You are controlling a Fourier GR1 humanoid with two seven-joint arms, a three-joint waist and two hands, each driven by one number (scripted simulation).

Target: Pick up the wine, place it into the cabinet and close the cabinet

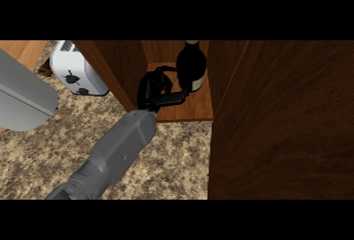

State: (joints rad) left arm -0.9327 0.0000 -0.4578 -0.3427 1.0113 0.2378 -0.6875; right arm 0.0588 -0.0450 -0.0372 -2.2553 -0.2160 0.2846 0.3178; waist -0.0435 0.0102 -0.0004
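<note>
The dark wine bottle (191,61) stands upright on the wooden shelf (197,105) inside the open cabinet. My left hand (155,91) has reached into the cabinet and sits just left of the bottle. Its curled fingers (162,70) touch the bottle's left side and its thumb (176,97) meets the bottle near its base. The grey left forearm (121,145) runs down to the lower left. The cabinet's door (283,122) stands open at the right, a broad dark wood panel. My right hand does not show.
A white toaster (79,70) stands on the speckled counter (173,154), left of the cabinet's side wall (114,70). A large pale grey rounded shape (21,96), probably a kitchen object, fills the left edge.
</note>
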